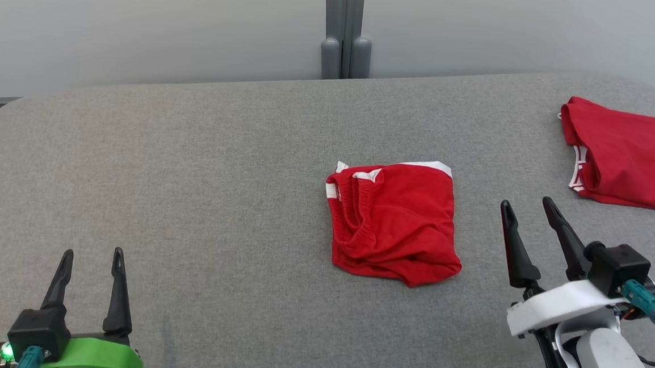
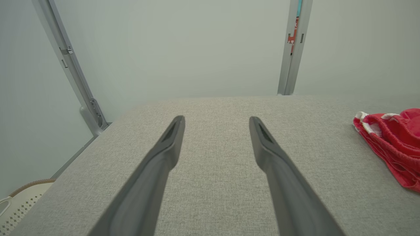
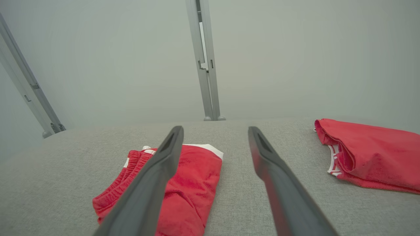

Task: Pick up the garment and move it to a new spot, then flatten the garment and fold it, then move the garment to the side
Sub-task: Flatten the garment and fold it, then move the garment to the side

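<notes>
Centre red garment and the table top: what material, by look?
Centre red garment: soft matte knit, maybe cotton or polyester; it creases, with a gathered waistband and white trim. Table top: grey matte woven cover, weave visible; core hidden.

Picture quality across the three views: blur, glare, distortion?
Head view: even, soft light, sharp, only faint shadow under the red shorts. Left wrist view: jaws soft up close, wide-angle leans the post. Right wrist view: hazy, washed-out wall, second red garment clear.

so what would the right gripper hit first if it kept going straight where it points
Probably the wall behind the table, passing above the folded shorts and the other red garment; it points nearly level.
</notes>
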